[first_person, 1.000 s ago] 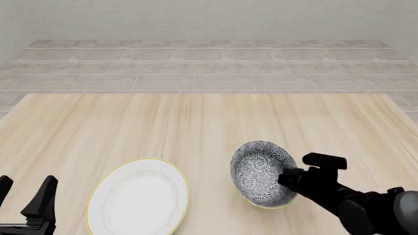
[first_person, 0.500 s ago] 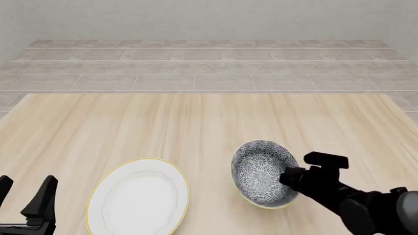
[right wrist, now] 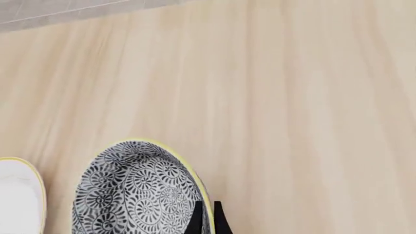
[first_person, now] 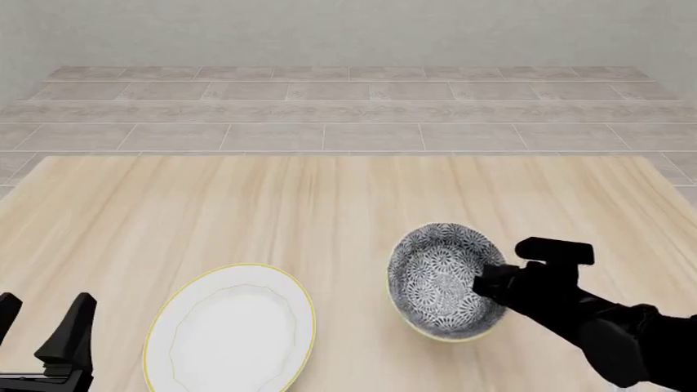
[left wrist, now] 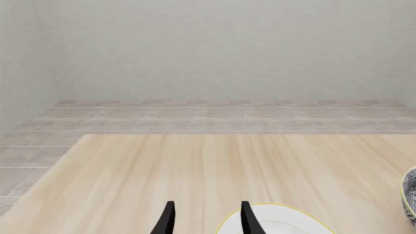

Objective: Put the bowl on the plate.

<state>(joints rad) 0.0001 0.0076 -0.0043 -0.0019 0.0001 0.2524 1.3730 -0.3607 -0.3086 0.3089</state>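
Currently mid-transfer: right gripper (first_person: 487, 282) is pinched nearly closed on the near-right rim of the deep round ceramic bowl with dark blue-grey floral pattern and thin yellowish rim (first_person: 445, 279). Right wrist view shows one fingertip inside and one outside the wall, clamping the rim. Bowl looks tilted, opening facing toward the camera, so I judge it's lifted or partly lifted off the light wooden table (first_person: 273, 212); can't confirm full clearance from these views.

Flat round white plate with thin yellow-gold rim (first_person: 232, 330) sits to the bowl's left, near the table's front edge, apart from the bowl with a gap of bare wood between.

Left gripper (first_person: 42, 333) is parked at the front-left corner, fingers spread, holding nothing.

Next move, as I read it: carry the bowl left over the plate centre, level it, lower, then release. Risk: a rim pinch may let the bowl swing or slip.
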